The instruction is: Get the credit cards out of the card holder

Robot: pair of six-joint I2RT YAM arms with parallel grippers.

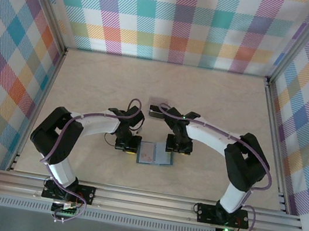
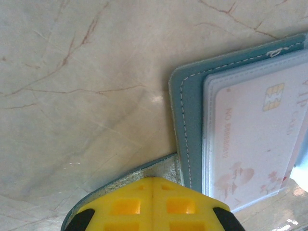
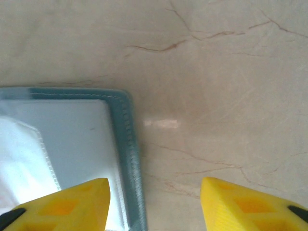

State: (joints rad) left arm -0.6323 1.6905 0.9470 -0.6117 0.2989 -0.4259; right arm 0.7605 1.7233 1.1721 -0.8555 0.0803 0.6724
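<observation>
Open card holder (image 1: 154,154) on the table (image 1: 222,103), toward the middle of the near edge, between both grippers.
The left gripper (image 2: 153,199) has its yellow tips pressed together over the holder's side tab (image 2: 161,169); whether it pinches the tab is unclear. The right gripper (image 3: 154,192) has its tips apart, straddling the holder's stitched edge: one over the inner panel, one over bare table. A chip card (image 2: 255,144) sits in a clear pocket. A small grey and dark box-like object stands apart, behind the holder.

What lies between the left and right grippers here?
The open card holder lies flat between the left gripper and right gripper, seen in the top external view.
</observation>
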